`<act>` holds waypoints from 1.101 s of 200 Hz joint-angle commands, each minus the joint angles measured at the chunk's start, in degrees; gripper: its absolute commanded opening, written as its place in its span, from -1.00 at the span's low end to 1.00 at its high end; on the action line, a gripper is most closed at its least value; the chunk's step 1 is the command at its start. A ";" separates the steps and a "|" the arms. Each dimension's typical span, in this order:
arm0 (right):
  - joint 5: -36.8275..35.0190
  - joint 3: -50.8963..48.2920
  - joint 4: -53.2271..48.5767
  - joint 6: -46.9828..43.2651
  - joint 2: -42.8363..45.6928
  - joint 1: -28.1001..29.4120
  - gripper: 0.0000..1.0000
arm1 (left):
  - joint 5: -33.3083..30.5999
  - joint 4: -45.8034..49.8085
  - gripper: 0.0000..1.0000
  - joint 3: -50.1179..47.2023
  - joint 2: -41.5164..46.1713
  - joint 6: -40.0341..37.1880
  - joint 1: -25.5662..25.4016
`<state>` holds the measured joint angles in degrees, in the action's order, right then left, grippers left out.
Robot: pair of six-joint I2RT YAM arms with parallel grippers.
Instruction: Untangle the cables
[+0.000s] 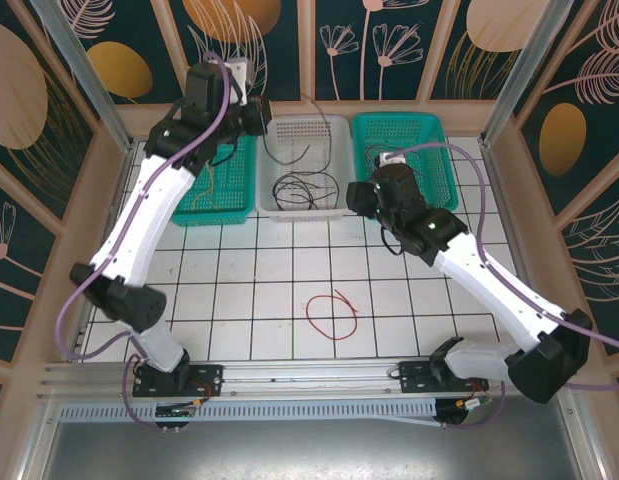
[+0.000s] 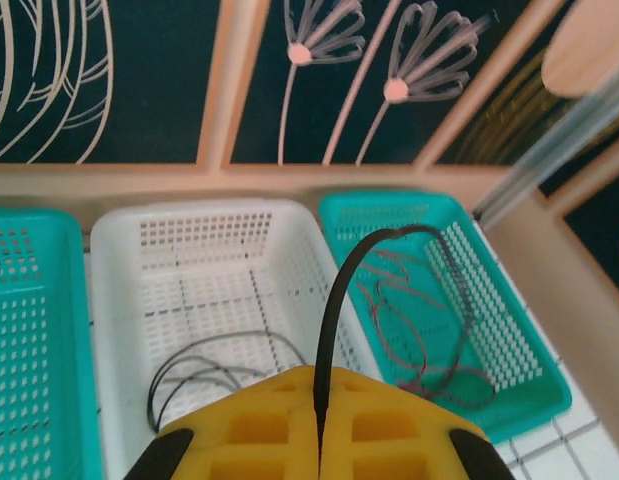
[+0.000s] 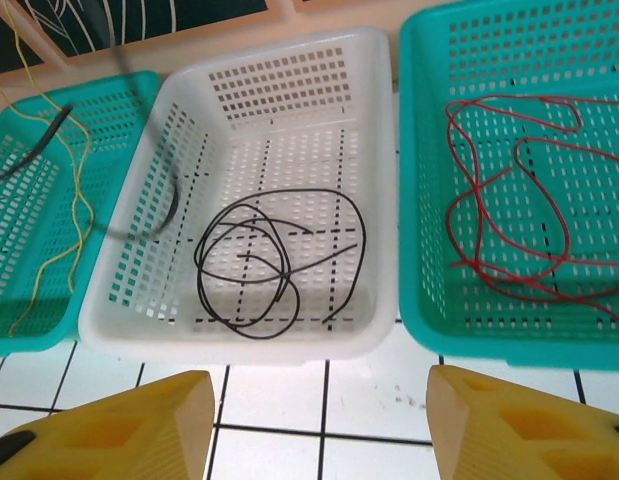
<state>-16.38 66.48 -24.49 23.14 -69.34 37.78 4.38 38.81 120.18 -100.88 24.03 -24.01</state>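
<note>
Sorting by colour: left gripper (image 2: 319, 425), jaws shut on a black cable (image 2: 334, 290), holds it by the white basket (image 2: 107, 300); right gripper (image 3: 314, 390), jaws open, empty; 1 red cable (image 1: 332, 315) waits on the tabletop (image 1: 239, 290).

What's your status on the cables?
Left end effector shut on a black cable. Right end effector open, empty. One red cable loose on the table. Nothing blocking it.
</note>
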 commanded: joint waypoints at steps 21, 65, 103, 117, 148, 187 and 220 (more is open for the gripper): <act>0.47 -2.23 -5.19 3.75 5.66 0.68 0.16 | 6.90 -7.29 -1.00 8.84 -12.37 16.05 3.97; -0.39 -3.53 -8.74 5.88 8.60 0.89 0.17 | 6.96 -7.49 -0.37 15.49 -24.20 21.14 3.88; 1.22 -6.54 -8.60 8.01 9.50 1.15 0.16 | 9.60 -11.51 0.14 3.26 -21.77 17.75 2.56; 1.59 -7.55 -9.04 8.61 9.01 1.78 0.16 | 8.80 -14.53 0.22 -2.93 -17.93 17.45 2.30; 1.09 -9.99 -10.13 10.17 8.37 4.80 0.17 | 5.69 -15.69 0.20 -11.17 -10.19 15.63 1.99; 1.39 -15.19 -10.23 14.62 6.19 10.55 0.18 | 4.19 -20.25 0.20 -24.11 4.69 9.47 0.38; 5.84 -19.43 -8.87 17.35 2.40 14.22 0.20 | 5.27 -26.41 0.34 -39.50 19.70 8.36 0.37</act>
<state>-13.63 49.98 -33.41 36.64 -64.49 49.95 9.32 18.33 88.62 -88.90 35.51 -23.40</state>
